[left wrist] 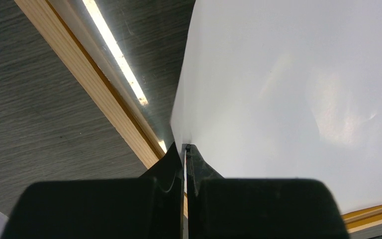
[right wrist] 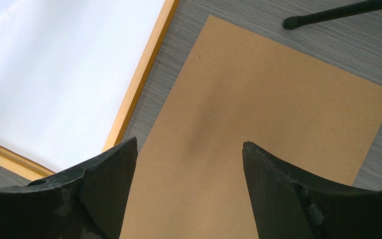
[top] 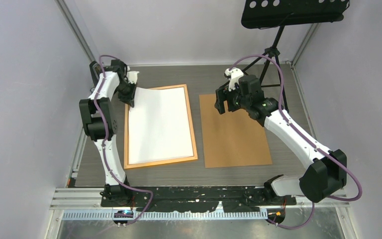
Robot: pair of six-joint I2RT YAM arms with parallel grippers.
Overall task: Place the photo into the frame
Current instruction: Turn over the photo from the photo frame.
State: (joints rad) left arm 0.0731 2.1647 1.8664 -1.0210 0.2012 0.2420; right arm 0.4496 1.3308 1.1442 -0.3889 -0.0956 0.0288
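A: Photo (top: pixel 159 124)?
B: Smooth white sheet inside thin orange wooden frame (top: pixel 161 163), left on the tabletop (top: pixel 159 177) — left end effector (top: pixel 131 102) pinches its curled far-left corner.
A: Right end effector (top: pixel 222 105)?
B: Spread wide above brown board (top: pixel 236 139), empty.

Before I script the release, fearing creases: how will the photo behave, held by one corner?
Probably floppy: the photo curves up where the left gripper pinches its corner. Likely light: that pinch alone lifts the corner. It could crease there.
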